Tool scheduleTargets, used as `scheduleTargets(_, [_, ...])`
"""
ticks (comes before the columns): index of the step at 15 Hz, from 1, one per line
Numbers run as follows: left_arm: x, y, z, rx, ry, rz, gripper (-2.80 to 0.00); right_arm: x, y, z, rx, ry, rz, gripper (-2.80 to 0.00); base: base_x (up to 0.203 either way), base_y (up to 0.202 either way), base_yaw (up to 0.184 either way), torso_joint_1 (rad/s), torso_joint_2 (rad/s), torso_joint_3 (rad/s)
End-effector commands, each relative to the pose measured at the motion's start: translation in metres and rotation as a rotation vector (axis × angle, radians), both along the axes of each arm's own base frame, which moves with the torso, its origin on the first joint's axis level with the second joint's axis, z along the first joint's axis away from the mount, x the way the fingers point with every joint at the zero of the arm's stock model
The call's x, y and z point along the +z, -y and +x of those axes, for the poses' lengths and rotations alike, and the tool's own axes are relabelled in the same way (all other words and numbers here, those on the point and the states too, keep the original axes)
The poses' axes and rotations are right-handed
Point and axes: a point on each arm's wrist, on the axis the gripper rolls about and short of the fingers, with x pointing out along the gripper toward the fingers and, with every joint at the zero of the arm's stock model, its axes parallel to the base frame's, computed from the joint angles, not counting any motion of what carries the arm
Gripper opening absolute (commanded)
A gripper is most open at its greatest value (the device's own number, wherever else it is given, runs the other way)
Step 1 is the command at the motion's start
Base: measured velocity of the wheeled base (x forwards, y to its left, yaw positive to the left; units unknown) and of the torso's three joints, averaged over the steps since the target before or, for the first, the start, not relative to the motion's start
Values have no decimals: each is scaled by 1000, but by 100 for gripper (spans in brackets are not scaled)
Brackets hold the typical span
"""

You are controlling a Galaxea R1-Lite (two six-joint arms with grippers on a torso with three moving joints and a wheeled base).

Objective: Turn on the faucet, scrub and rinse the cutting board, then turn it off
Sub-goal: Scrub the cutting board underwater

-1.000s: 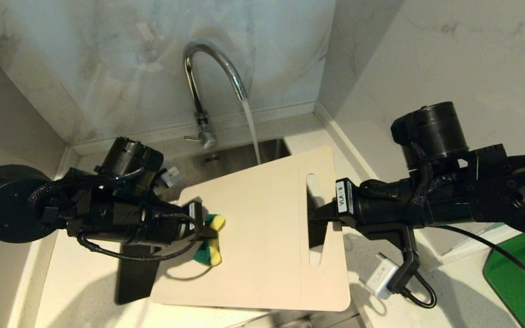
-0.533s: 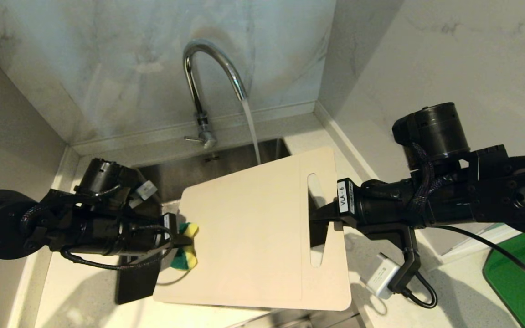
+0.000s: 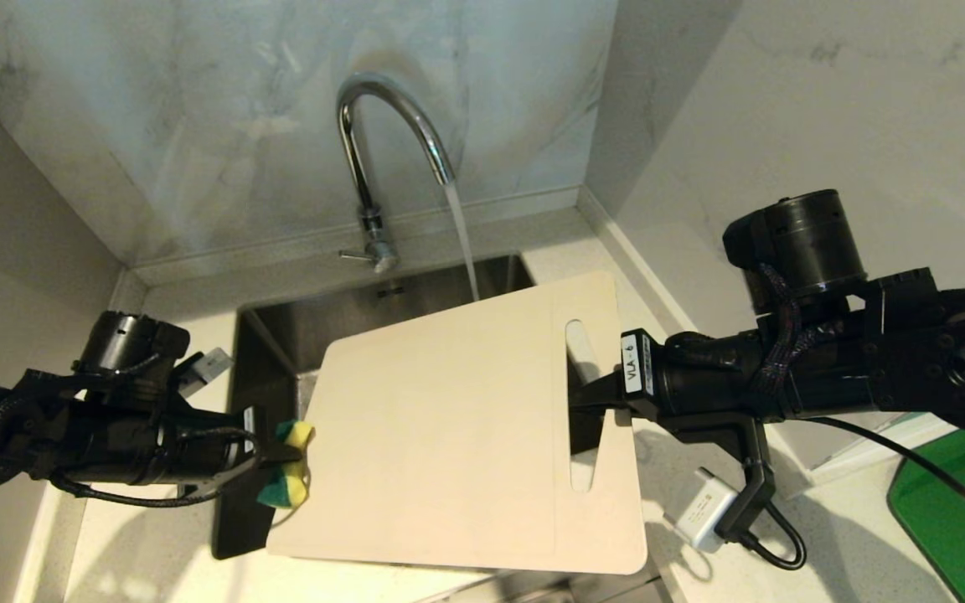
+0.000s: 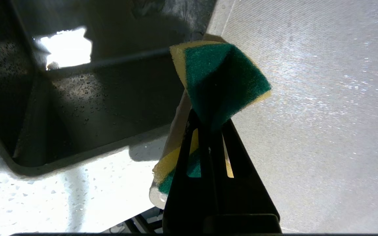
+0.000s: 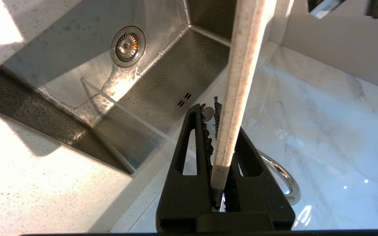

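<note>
The right gripper [image 3: 587, 394] pinched the cutting board [image 3: 449, 435] by its slotted end, holding it over the sink [image 3: 323, 322] so runoff could drain. At the board's opposite edge, the left gripper [image 3: 269, 456] squeezed a sponge [image 3: 288, 476] for scrubbing. Beyond, the faucet [image 3: 382, 151] ran, its stream falling behind the board's far edge.

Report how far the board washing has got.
Done: the faucet is on, and water falls behind the board's far edge into the sink. In hand: the right gripper clamps the cutting board over the sink; the left gripper pinches a sponge at its left edge. Left: more scrubbing perhaps, rinsing, shutting the faucet off.
</note>
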Motion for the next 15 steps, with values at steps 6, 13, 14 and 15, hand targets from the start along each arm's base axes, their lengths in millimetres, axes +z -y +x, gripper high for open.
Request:
scheduleTargets(6, [50,50,-35,-177,77,-93,-280,0,0,0,3,0,-1,-280,0,0,0,0,0,0])
scheduleTargets(13, [83,133,-72,-335,60,-87,-280,-2,3,0,-7,-6,-3,-280,0,0,0,0,0,0])
scheduleTargets(14, [76,140,-71,-333,50,-61,-280,-2,3,1,-7,-5,-2,-280,0,0,0,0,0,0])
scheduleTargets(15, [70,143,-69,-333,36,-46,-280,-2,3,1,-7,-5,-2,-280,0,0,0,0,0,0])
